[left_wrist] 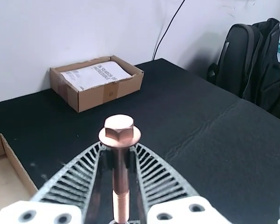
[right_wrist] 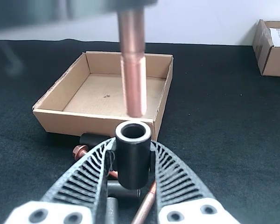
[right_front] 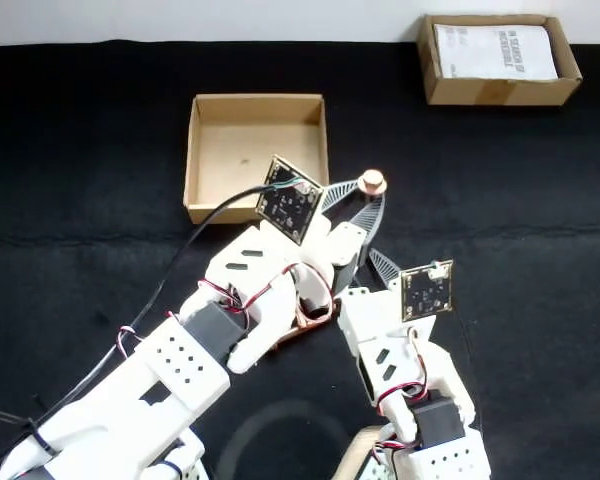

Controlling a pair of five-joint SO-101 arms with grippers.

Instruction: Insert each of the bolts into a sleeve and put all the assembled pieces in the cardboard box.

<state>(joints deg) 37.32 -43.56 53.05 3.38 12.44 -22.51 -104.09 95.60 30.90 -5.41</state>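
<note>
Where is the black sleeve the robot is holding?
In the right wrist view, the sleeve stands upright between the right arm's fingers, just under the bolt, in front of the box.

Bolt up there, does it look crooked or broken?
Nothing stands out. The bolt hangs upright in the left pincer, its tip just above the open sleeve in the right pincer, not yet inside.
</note>
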